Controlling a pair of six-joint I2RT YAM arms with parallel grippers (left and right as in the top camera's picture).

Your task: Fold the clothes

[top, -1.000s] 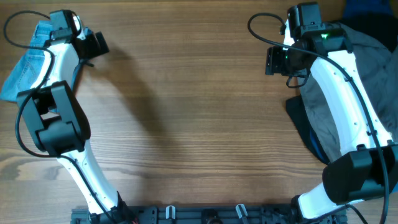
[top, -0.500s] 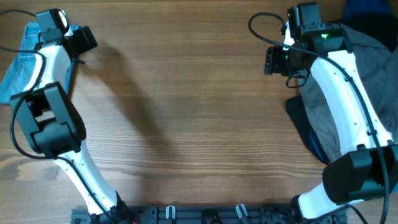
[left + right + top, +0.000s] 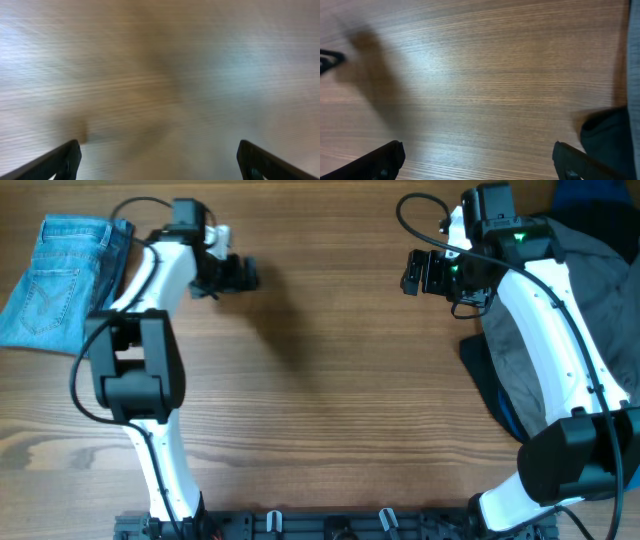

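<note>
The light blue faded jeans (image 3: 58,280) lie folded into a flat packet at the far left of the table, a stitched back pocket facing up. My left gripper (image 3: 243,275) is open and empty, well to the right of the jeans, above bare wood. Its wrist view is blurred and shows only wood between its fingers (image 3: 159,160). My right gripper (image 3: 412,272) is open and empty at the back right, over bare wood (image 3: 479,160).
A grey shirt-like garment (image 3: 590,290) is heaped at the right edge under my right arm, with dark blue cloth (image 3: 500,395) beneath it. A dark cloth edge (image 3: 607,135) shows in the right wrist view. The wooden table (image 3: 330,400) spans the middle.
My left gripper swung right, away from the jeans, which now lie uncovered at the far left. My right gripper shifted slightly left.
</note>
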